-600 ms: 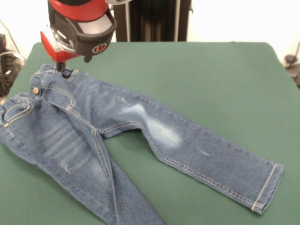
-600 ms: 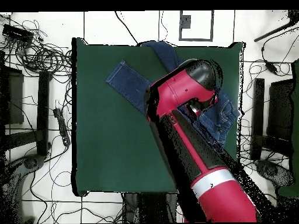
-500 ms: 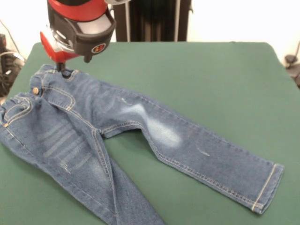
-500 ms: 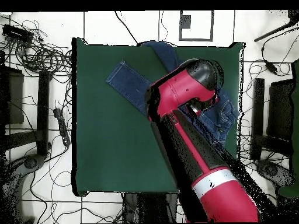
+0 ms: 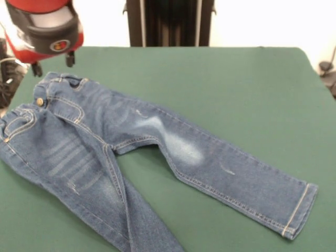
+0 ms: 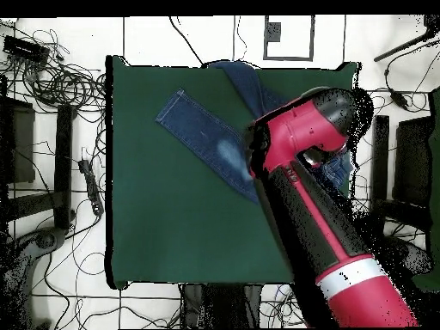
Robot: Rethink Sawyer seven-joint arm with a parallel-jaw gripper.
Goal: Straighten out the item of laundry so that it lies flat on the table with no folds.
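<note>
The blue denim jeans [image 5: 131,142] lie spread on the green table [image 5: 236,89], waist at the left by the table's edge. One leg reaches to the lower right and ends in a hemmed cuff [image 5: 300,209]; the other leg runs off the picture's bottom edge. My gripper [image 5: 52,65] hangs just above and to the left of the waistband, with its two fingertips apart and nothing between them. In the overhead view the red arm [image 6: 309,180] covers the jeans' middle, and only the legs [image 6: 202,129] and part of the waist show.
The waistband's left end lies at the table's left edge in the front view. Cables and stands [image 6: 60,86] lie on the floor around the table [image 6: 163,223]. A dark stand [image 5: 168,21] rises behind the table's far edge.
The gripper has left the waistband's far corner and moved left toward the table's edge. The jeans have not moved.
</note>
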